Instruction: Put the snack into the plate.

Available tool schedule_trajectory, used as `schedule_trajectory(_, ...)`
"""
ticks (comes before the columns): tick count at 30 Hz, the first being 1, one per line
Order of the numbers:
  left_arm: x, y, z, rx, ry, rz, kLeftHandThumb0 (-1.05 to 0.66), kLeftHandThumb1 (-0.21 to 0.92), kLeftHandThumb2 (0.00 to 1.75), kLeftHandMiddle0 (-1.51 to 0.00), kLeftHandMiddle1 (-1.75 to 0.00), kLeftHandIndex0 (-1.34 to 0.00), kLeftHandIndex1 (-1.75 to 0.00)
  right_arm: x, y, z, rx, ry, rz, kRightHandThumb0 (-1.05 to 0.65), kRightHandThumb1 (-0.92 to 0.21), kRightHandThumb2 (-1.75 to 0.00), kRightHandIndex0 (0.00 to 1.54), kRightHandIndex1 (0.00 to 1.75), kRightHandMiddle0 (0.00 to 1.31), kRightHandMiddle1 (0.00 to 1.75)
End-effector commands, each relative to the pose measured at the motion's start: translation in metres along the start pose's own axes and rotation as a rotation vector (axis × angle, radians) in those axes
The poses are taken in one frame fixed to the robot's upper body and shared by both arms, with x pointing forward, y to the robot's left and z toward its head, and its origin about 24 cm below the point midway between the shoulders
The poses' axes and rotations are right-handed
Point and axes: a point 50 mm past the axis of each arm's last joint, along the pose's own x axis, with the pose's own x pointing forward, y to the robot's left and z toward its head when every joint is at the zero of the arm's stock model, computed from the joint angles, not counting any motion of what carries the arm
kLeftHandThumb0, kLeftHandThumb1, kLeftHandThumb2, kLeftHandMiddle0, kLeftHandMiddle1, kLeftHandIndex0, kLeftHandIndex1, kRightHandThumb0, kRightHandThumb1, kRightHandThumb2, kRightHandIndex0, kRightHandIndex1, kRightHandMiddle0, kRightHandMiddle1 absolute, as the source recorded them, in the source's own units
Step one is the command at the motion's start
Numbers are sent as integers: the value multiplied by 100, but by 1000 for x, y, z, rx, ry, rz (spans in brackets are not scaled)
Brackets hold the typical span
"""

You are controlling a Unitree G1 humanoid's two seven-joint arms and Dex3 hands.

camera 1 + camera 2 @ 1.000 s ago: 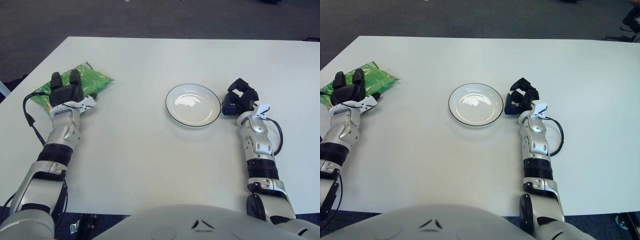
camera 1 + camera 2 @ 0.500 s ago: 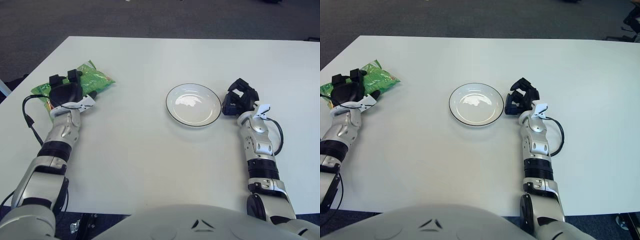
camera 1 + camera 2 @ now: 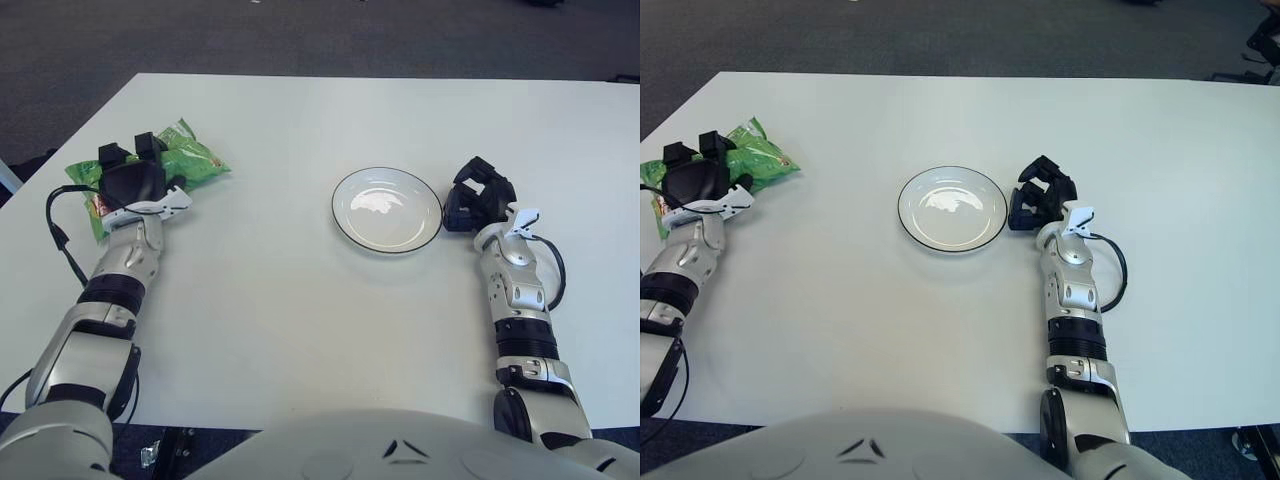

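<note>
Left hand [image 3: 128, 182] fingers [image 3: 146, 143], flat and extended a second ago, now curled down over crinkly green plastic snack bag [image 3: 190, 160], pinching it. Bag edge near fingers bunched, slightly raised; likely grasp made, lift next. Bag near table's [image 3: 300, 310] left edge, far-left area, well apart from round white black-rimmed plate [image 3: 387, 209] at centre. Right hand [image 3: 478, 197] unmoved, fingers curled, empty, just beside plate's right.
</note>
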Motion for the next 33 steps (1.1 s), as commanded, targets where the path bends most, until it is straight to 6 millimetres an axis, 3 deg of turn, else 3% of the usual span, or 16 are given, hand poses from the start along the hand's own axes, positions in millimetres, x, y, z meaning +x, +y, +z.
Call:
schedule_trajectory(1,-30,-33,-13,16,52,-173,3,1,160,-81,-155,-71,-175,-20,-10,-36,0,153,-26,-1,7,-175,89,175,69,173)
schedule_trajectory(7,-29,-32,-13,-6,51,-172,1,-9,164,-97,-133,-82,-175,-20,-10,-36,1,154,-26,-1,6,-175,89,175,69,173)
schedule_trajectory(21,-26,-16,6,62,-93,-56,0,-8,170,-93,-158,-71,-175,-21,-11,-37,4,153,-28,-1,6,-175,88,175,68,174)
schedule_trajectory(33,-19,12,46,45,-223,75,0,-10,175,-95,-162,-71,-175,-19,-11,-38,3,159,-31,-1,6,-175,89,175,69,173)
